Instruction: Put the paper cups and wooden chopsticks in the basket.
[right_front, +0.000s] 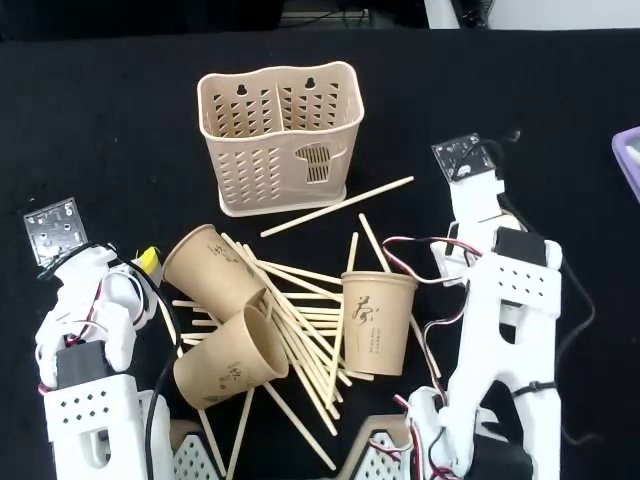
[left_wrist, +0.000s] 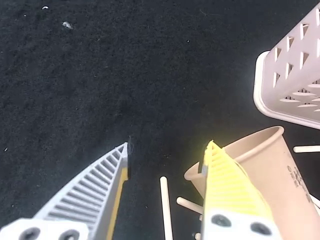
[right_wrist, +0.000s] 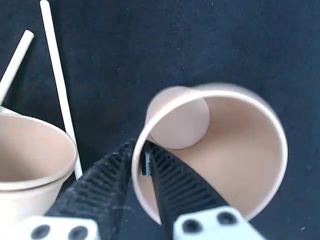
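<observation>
The beige slotted basket (right_front: 280, 140) stands upright at the back centre. Two paper cups (right_front: 205, 268) (right_front: 232, 362) lie on their sides, and a third (right_front: 378, 322) stands upright, among several scattered wooden chopsticks (right_front: 300, 320). My left gripper (left_wrist: 167, 145) is open over bare cloth, with nothing between its fingers. One lying cup (left_wrist: 265, 165) sits just beyond its yellow finger, and the basket's corner (left_wrist: 290, 85) is farther off. My right gripper (right_wrist: 141, 150) is shut on the rim of a tilted paper cup (right_wrist: 235, 150), one finger inside and one outside. Another cup (right_wrist: 30, 150) and two chopsticks (right_wrist: 57, 85) are beside it.
A black cloth covers the table (right_front: 120, 120). A purple object (right_front: 628, 155) pokes in at the right edge. The left arm's body (right_front: 90, 340) and the right arm's body (right_front: 505, 290), with its loose cables, flank the pile at the front.
</observation>
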